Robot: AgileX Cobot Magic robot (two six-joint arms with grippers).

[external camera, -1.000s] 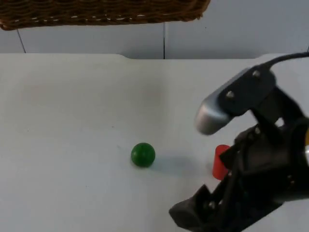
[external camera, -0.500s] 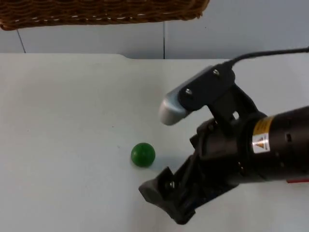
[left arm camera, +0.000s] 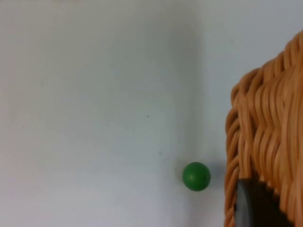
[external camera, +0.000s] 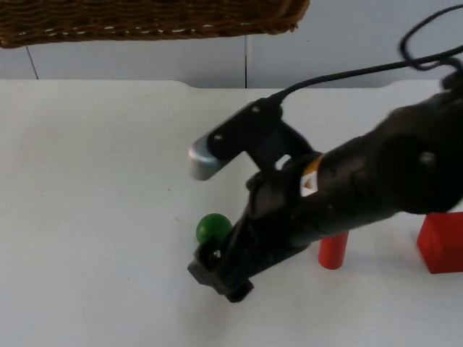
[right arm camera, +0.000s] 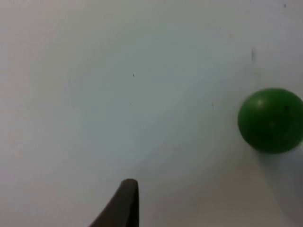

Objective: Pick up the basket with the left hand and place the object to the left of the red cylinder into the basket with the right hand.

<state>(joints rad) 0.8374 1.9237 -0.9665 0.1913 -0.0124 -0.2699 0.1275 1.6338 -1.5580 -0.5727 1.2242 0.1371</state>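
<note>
The brown basket (left arm camera: pixel 265 142) is woven from glossy wicker with a ribbed, rough surface. The small green ball (right arm camera: pixel 271 120) and the white bench (external camera: pixel 94 181) are seen as smooth and matt.

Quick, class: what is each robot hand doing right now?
Left hand: holding the wicker basket up by its rim.
Right hand: low beside the green ball; open and empty.

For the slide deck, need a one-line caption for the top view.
Right gripper low beside the green ball, left of the red cylinder; wicker basket held aloft.
</note>
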